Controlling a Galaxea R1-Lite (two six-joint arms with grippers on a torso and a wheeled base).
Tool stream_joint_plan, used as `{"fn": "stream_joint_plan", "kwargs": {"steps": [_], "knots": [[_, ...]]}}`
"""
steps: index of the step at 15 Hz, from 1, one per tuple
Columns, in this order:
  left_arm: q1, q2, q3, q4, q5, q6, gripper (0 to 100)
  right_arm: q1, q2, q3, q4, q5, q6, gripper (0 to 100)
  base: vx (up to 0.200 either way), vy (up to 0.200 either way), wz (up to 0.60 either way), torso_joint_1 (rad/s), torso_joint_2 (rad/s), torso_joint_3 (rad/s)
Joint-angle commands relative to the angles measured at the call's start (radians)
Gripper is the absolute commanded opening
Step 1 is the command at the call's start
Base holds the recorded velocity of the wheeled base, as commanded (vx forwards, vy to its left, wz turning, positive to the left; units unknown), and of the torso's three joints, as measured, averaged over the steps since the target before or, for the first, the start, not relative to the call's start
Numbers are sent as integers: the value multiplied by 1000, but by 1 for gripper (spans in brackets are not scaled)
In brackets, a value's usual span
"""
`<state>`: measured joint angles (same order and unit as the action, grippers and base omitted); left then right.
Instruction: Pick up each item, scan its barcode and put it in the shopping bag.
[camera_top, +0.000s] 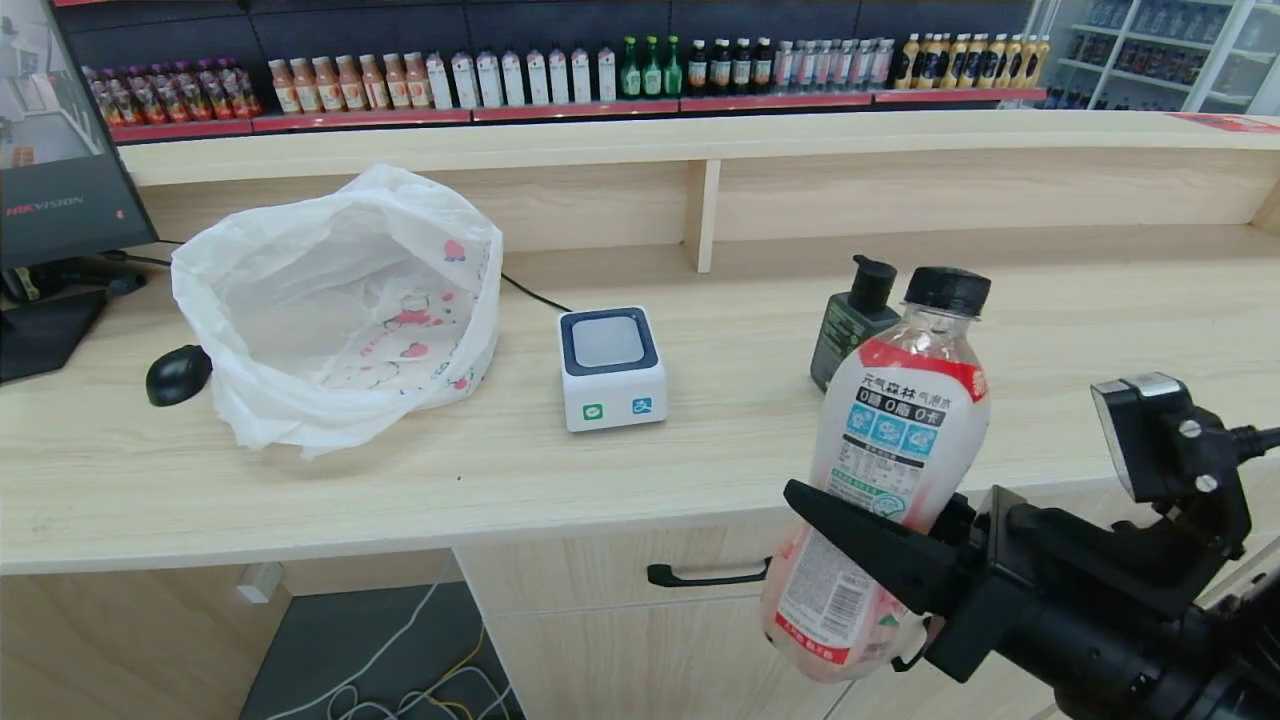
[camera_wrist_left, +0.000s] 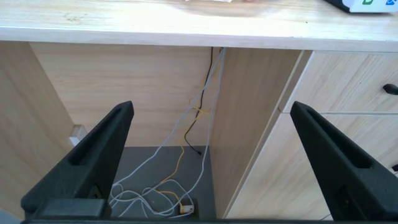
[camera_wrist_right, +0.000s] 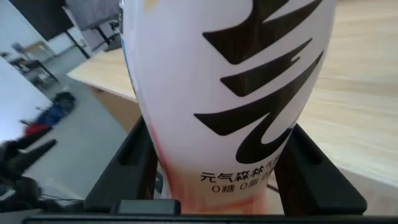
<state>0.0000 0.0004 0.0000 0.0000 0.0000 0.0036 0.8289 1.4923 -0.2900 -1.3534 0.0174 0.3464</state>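
Note:
My right gripper (camera_top: 905, 580) is shut on a pink drink bottle (camera_top: 880, 470) with a black cap, held tilted in front of the counter's near edge at the right. In the right wrist view the bottle (camera_wrist_right: 230, 93) sits between the two black fingers (camera_wrist_right: 127, 165). A white barcode scanner (camera_top: 611, 366) rests in the middle of the counter. The white plastic shopping bag (camera_top: 340, 300) stands open to its left. A dark green pump bottle (camera_top: 850, 320) stands behind the held bottle. My left gripper (camera_wrist_left: 208, 162) is open below the counter edge, with nothing between its fingers.
A black mouse (camera_top: 178, 374) lies left of the bag, and a monitor (camera_top: 60, 150) stands at the far left. A raised wooden shelf (camera_top: 700, 140) runs along the back of the counter (camera_top: 450, 470). Drawers with a black handle (camera_top: 705, 575) and loose cables (camera_wrist_left: 180, 180) are below.

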Motion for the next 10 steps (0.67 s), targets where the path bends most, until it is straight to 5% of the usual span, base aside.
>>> {"fn": "stream_joint_plan", "kwargs": {"steps": [1,5,10], "knots": [[0,0,0,0,0,-1,100,70,2,-1,-52,10,100,0,0,0,0,0,0,0],[-2,0,0,0,0,-1,100,98,49,-8,-167,82,214,0,0,0,0,0,0,0],[0,0,0,0,0,-1,100,107,154,-166,-217,93,272,0,0,0,0,0,0,0]]}}
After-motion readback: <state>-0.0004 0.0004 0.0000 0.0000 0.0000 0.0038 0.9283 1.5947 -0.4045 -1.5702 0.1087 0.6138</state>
